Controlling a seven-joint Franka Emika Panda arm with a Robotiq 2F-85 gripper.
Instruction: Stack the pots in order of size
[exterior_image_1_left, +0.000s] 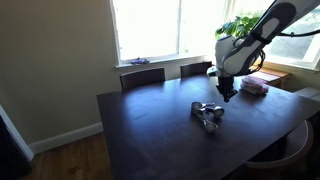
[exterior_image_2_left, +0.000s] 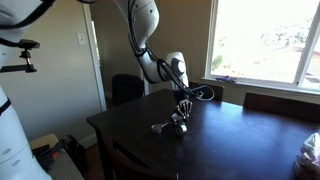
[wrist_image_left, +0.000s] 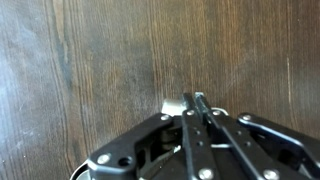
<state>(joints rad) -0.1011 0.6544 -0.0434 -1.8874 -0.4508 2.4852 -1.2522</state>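
Observation:
Small shiny silver pots (exterior_image_1_left: 208, 112) sit in a cluster near the middle of the dark wooden table (exterior_image_1_left: 150, 130); they also show in the other exterior view (exterior_image_2_left: 176, 123). My gripper (exterior_image_1_left: 228, 95) hangs just above and beside the cluster (exterior_image_2_left: 184, 103). In the wrist view its fingers (wrist_image_left: 195, 98) are pressed together on nothing, above a thin silver piece that sticks out on both sides of the fingertips. The rest of that piece is hidden under the gripper.
A pinkish stack of flat items (exterior_image_1_left: 254, 88) lies at the far table edge by the window. Chairs (exterior_image_1_left: 142, 76) stand along the window side. A plant (exterior_image_1_left: 240, 25) stands by the window. A crinkly wrapped thing (exterior_image_2_left: 311, 150) sits at a table corner.

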